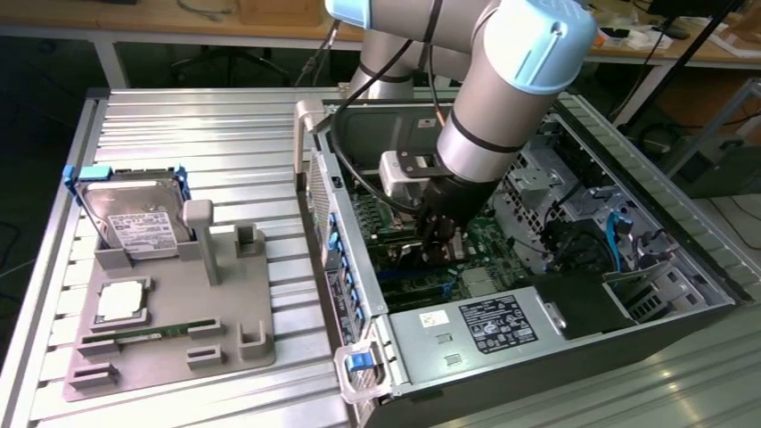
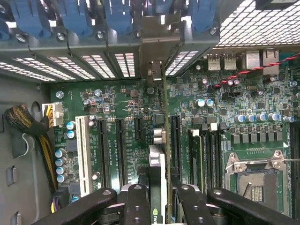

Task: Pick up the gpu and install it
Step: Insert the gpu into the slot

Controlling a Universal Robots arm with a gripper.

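Note:
My gripper (image 2: 159, 199) is deep inside the open computer case (image 1: 559, 352), low over the green motherboard (image 2: 126, 98). Its black fingers (image 2: 137, 201) are shut on the gpu (image 2: 162, 140), which shows edge-on as a thin green board. The card's silver end bracket (image 2: 157, 42) stands against the rear slot openings below the blue clips. The card runs in line with the black expansion slots (image 2: 121, 145), between two of them. Whether its lower edge sits in a slot I cannot tell. In the exterior view the gripper (image 1: 437, 242) hangs under the arm's wrist, over the board.
Left of the case in the exterior view, a grey fixture plate (image 1: 226, 352) carries a hard drive (image 1: 137, 218), a processor (image 1: 121, 301) and a memory stick (image 1: 155, 332). Case walls, a grey power supply (image 1: 500, 323) and cable bundles (image 2: 33, 131) surround the gripper.

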